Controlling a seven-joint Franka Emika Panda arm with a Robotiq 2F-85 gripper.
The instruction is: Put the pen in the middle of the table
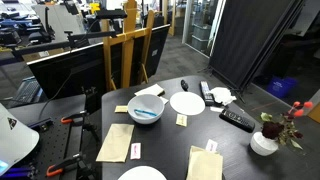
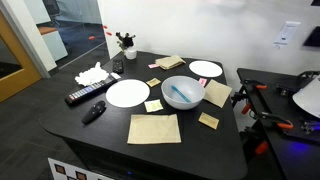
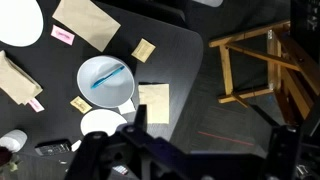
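Pen [image 3: 108, 76] in the bowl [image 3: 83, 80], up-left of my gripper [image 3: 148, 150]
In the wrist view it lies slantwise, low end left, well clear of the gripper; the jaws are spread.

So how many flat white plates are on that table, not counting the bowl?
2. One plate lies between the bowl and the remote control; a second plate sits past the bowl near the table edge. None looks hidden.

Reads blue on the pen [image 3: 108, 76], white on the bowl [image 3: 84, 90]. Goes near-black and plain across the table [image 2: 205, 152], tan on the napkins [image 2: 153, 128].
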